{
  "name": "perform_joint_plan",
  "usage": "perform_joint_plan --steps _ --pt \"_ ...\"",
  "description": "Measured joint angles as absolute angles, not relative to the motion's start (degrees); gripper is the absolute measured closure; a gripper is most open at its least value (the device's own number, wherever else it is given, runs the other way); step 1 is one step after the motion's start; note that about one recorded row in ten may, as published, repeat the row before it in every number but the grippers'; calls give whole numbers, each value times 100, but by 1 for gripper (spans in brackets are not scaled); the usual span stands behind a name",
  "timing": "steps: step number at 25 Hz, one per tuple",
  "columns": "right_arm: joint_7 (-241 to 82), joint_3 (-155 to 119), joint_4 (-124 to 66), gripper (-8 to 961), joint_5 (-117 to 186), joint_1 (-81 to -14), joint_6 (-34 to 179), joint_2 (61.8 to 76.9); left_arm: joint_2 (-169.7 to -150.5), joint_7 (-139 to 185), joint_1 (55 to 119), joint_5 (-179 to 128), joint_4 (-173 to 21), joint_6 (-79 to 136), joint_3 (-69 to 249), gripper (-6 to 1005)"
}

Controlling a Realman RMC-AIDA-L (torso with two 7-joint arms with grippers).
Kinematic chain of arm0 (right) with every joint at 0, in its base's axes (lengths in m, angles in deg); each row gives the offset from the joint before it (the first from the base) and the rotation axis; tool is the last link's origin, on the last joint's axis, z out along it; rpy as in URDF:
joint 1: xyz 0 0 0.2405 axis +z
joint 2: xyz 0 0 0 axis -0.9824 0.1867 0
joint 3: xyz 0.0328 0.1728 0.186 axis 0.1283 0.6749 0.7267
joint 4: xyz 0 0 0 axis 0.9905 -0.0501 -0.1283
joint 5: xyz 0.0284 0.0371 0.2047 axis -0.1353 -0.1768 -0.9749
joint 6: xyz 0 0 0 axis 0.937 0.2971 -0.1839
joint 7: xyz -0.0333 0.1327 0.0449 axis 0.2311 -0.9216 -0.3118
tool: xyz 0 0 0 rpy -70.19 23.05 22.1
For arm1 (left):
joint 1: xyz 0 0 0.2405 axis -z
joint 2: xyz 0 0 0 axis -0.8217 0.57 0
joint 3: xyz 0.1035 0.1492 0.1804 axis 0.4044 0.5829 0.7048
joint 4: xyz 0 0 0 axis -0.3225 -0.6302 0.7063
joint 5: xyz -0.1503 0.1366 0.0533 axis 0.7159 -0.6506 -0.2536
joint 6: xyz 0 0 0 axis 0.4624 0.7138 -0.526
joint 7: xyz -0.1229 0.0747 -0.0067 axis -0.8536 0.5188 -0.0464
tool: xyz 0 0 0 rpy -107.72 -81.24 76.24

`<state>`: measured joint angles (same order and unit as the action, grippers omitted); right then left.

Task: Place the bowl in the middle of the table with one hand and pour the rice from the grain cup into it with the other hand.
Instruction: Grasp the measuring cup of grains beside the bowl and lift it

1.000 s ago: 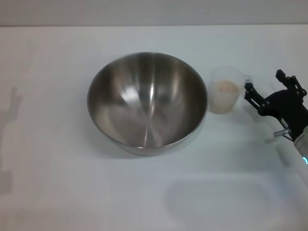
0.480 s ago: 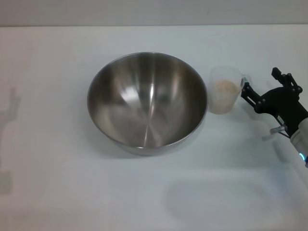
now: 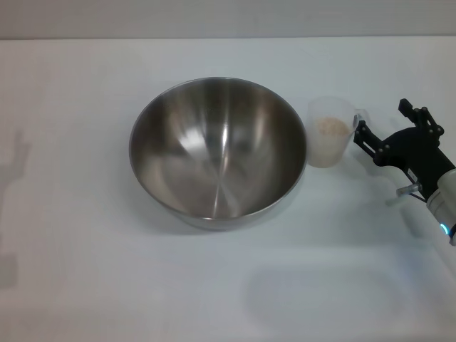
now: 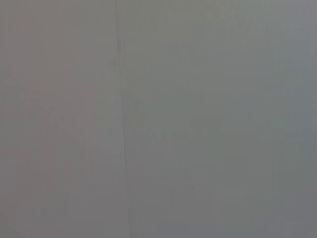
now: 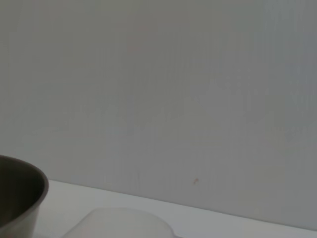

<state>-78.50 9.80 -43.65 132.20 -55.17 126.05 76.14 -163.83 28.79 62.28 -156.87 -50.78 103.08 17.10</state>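
Tabletop scene from overhead, read left to right. White table [image 3: 71, 235] across nearly the whole head view; left arm nowhere in sight, its wrist camera facing only a blank grey surface.

Near centre, slightly toward 12 o'clock: large stainless-steel bowl [image 3: 217, 151], upright, shiny, nothing inside. Rigid and probably fairly light, but smooth and likely slippery; best gripped at the thin rim rather than the rounded wall. Already about mid-table by the look of it.

Just beside the bowl at its 3 o'clock, close enough that contact cannot be ruled out: small clear grain cup [image 3: 331, 132], upright, holding pale beige rice [image 3: 332, 126] in its lower part. Thin plastic, very light, easily tipped or squashed; handle [image 3: 361, 116] at the cup's 3 o'clock looks the surest place to take hold. Loose grains, apt to spill if jolted.

Further toward 3 o'clock: right gripper [image 3: 379, 122], black, claw spread wide, holding nothing, near finger just at the handle, far finger well apart. In the right wrist view, bowl edge [image 5: 20, 198] and cup rim [image 5: 119, 223] low against a grey wall.
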Motion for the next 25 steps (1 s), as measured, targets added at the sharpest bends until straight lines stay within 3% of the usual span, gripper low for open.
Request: perform_joint_plan --steps 8,12,18,25 --pt "-7825 1029 -4368 147 13219 -5510 12623 7623 -16384 2879 6243 -15687 -5117 10295 1710 187" --pt "-7822 1033 -4383 370 13220 -5496 12638 7627 -16383 2879 6254 -15687 -5132 10283 1731 187" --pt "-7819 1033 -4408 586 13222 -5464 12638 7633 -16383 2879 6255 -15681 -5131 10274 1762 187" --pt "-7817 1031 -4390 766 13234 -5461 12644 7632 -16384 2879 6261 -15682 -5131 10267 1762 186"
